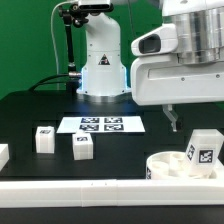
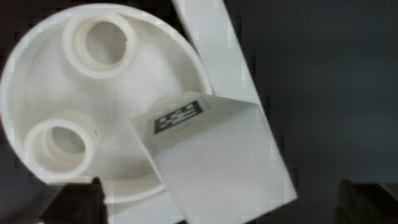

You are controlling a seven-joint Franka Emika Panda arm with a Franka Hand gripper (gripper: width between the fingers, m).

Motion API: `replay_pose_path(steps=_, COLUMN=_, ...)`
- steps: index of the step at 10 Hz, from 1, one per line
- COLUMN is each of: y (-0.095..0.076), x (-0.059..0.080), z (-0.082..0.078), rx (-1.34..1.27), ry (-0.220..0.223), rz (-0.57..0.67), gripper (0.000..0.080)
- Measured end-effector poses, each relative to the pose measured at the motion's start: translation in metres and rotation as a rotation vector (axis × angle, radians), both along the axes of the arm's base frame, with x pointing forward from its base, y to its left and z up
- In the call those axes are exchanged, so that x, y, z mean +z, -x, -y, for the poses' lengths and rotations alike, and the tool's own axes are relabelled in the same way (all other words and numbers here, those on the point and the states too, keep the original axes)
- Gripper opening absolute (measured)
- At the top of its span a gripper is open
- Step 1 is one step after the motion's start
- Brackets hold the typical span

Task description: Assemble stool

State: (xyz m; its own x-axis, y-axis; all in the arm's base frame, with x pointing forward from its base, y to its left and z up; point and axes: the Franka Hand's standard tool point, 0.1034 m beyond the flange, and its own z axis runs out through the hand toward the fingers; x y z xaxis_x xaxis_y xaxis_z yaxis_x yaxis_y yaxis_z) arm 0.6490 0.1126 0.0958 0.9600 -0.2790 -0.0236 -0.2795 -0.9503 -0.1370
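One pass over both views. Seeing gripper (image 1: 172,122) hanging above the seat (image 1: 165,172), jaws spread fully wide, gripping nothing, touching nothing. Seeing seat lying flat on the black table (image 1: 30,120) at the exterior view's right, near the front, just behind the white border rail (image 1: 90,190). Spotting tagged leg (image 1: 203,149) leaning at a tilt at the seat's right side; in wrist view, overlapping the disc beside two round holes (image 2: 98,40). Not managing to tell whether resting on the seat or just beside it. Counting two more toward the exterior view's left, well apart from the seat: far-left leg (image 1: 44,138) and middle leg (image 1: 82,146), both standing in front of the marker board (image 1: 101,124).
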Motion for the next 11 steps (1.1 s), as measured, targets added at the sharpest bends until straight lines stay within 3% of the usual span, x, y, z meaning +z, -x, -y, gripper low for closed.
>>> replay_pose_path(steps=3, y=-0.0025, x=-0.0002, z=-0.005, rx=0.333, ry=0.034, rz=0.075, gripper=0.0648)
replay_pose_path(steps=8, y=-0.0009, x=-0.0034, z=0.0004, rx=0.685, ry=0.064, rz=0.126, gripper=0.0648)
replay_pose_path(steps=11, y=0.0002, x=-0.007, z=0.0043, rx=1.021, ry=0.111, rz=0.171, gripper=0.0648)
